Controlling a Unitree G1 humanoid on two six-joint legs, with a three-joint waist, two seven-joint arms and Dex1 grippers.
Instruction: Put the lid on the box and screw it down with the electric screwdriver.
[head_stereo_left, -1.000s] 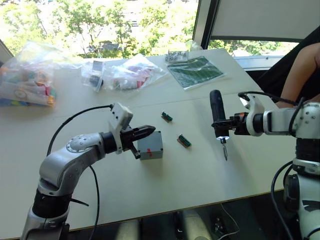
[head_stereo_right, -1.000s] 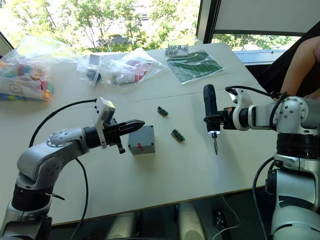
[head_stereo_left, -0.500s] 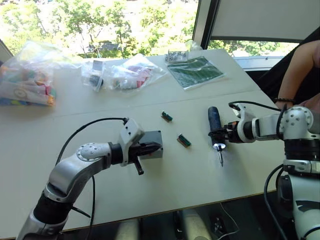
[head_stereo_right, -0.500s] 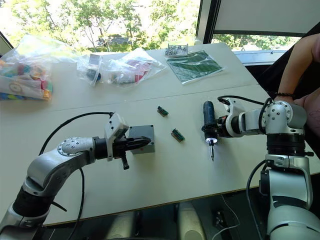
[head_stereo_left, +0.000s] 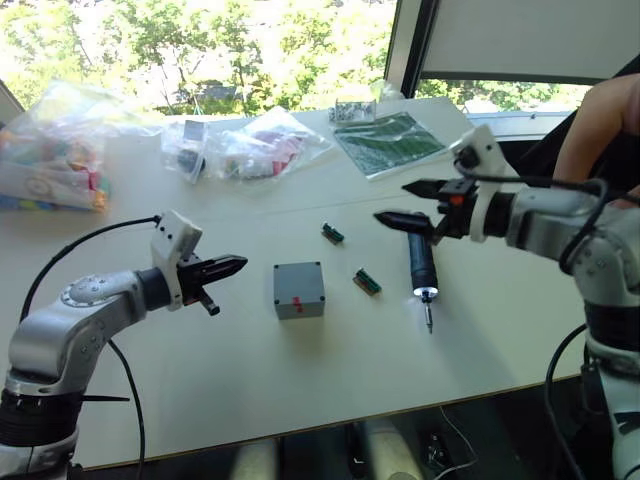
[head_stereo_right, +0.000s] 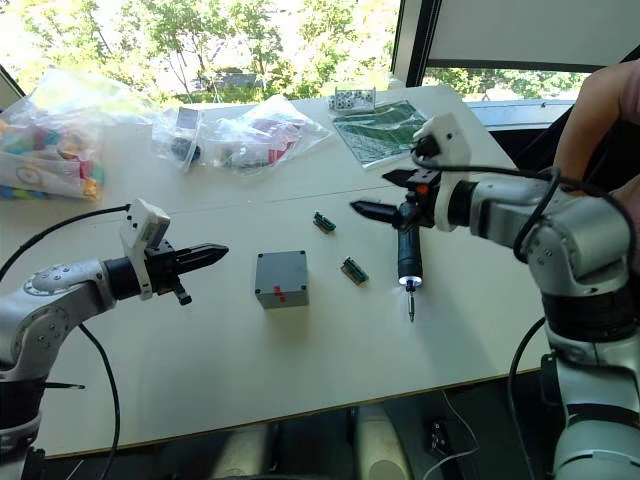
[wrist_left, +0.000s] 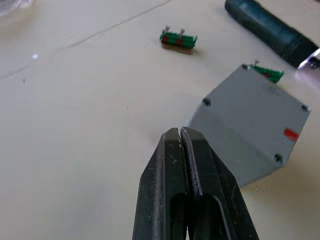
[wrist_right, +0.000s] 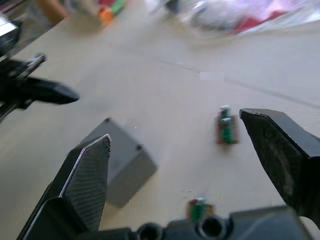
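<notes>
The grey box stands mid-table with a red mark on its near side. The lid lies flat on top of it, corner holes showing. The electric screwdriver lies on the table to the right of the box, bit toward me and its tip light on. My right gripper hovers open just above and behind the screwdriver, holding nothing. My left gripper is shut and empty, a short way left of the box and pointing at it.
Two small green terminal blocks lie between box and screwdriver. Plastic bags of parts and a green sheet sit at the far side. A person's arm is at the right edge.
My right gripper let go of the screwdriver, which now lies on the table, and rose open. My left gripper drew back leftward off the box.
</notes>
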